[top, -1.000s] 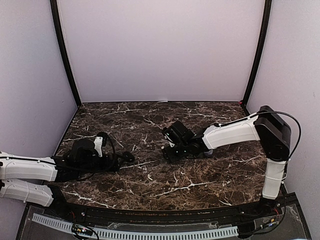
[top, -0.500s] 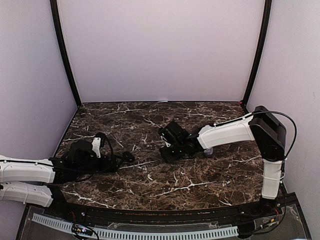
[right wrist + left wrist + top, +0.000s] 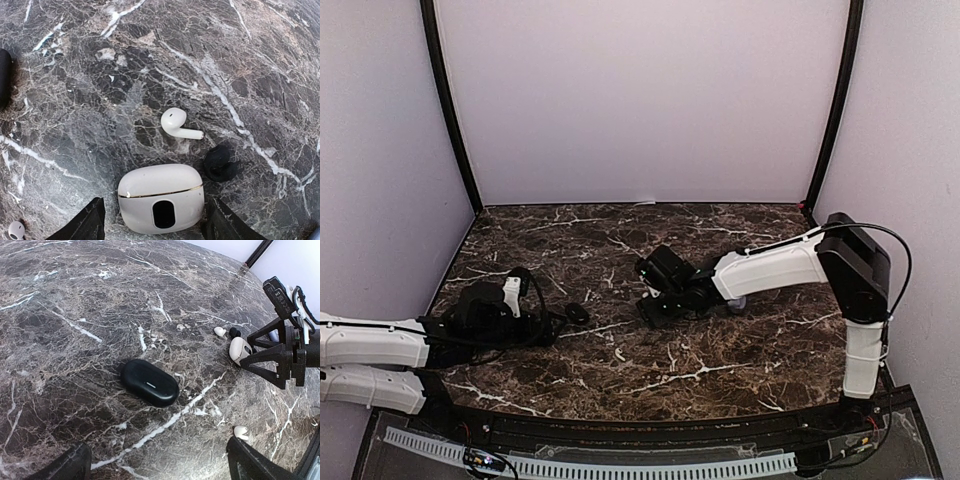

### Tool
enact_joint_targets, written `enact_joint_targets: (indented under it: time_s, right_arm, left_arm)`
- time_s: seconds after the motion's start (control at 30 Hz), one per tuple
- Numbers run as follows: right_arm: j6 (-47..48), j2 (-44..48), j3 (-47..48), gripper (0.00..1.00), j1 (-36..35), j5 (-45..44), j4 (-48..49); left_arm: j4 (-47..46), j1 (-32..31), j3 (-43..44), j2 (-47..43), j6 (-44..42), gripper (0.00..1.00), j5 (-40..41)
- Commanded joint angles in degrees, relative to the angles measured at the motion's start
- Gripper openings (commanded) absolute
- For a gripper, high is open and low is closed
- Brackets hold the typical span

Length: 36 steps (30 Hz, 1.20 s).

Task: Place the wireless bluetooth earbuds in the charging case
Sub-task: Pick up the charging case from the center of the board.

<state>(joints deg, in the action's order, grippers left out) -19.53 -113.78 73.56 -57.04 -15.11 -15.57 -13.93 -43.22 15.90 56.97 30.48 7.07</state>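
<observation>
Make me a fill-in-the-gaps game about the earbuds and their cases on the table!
The right gripper straddles the ___ case.
The left gripper faces the ___ case.
The straddled case's lid is ___.
The right wrist view shows ___ white earbuds.
Missing words: white, black, shut, two.
</observation>
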Motion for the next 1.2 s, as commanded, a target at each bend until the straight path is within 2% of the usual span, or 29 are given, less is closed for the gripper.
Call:
enact_joint_targets:
  time_s: [0.0, 0.37, 0.63, 0.8, 1.17]
  right_arm:
    - [0.2, -2.2, 2.5, 0.68, -0.5, -0.7, -0.9]
    - [0.3, -3.0, 3.4, 0.59, -0.5, 0.2, -1.5]
    - [1.7, 1.2, -0.5, 0.47, -0.8, 0.2, 2.3]
    - [3.2, 5.1, -4.4, 0.46, -1.6, 0.0, 6.7]
    - [8.4, 13.7, -17.0, 0.45, -10.0, -1.5, 18.2]
  left_arm:
    - [0.6, 0.5, -1.0, -1.1, 0.2, 0.97, -0.2]
    - [0.8, 0.4, -0.9, -1.2, 0.1, 0.97, -0.4]
    - [0.5, 0.4, -0.8, -0.9, 0.4, 0.97, -1.5]
    - [-0.3, 0.4, -0.2, 0.0, 1.1, 0.97, -3.0]
    - [-5.3, 0.4, 2.8, 5.5, 0.9, 0.92, -15.5]
